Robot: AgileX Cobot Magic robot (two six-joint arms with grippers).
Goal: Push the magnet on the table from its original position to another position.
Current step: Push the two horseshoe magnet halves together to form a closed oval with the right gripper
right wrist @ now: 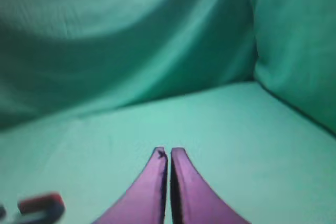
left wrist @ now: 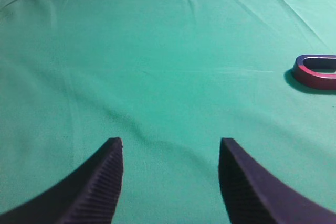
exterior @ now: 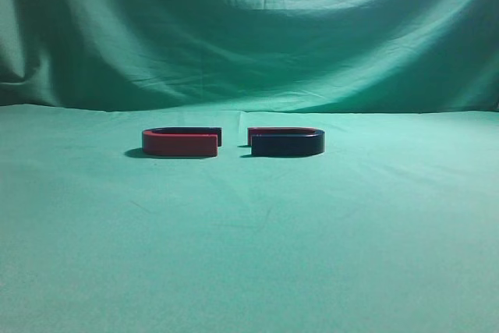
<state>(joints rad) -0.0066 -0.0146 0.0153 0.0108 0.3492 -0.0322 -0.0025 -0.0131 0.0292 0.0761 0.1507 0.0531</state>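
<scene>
Lying mid-table [exterior: 249, 271], the magnet [exterior: 286, 143] has bare cloth around; left gripper [left wrist: 170, 153] gapes empty, right gripper [right wrist: 168, 157] pinched closed, empty

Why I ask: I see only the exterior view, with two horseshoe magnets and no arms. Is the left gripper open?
Observer: Yes, the left gripper is open, with nothing between its fingers.
Operator: And the right one?
Observer: The right gripper is shut and empty.
Operator: Is the left one touching a magnet?
Observer: No. Its wrist view shows the red-fronted magnet at the right edge, with bare table between it and the fingers.
</scene>
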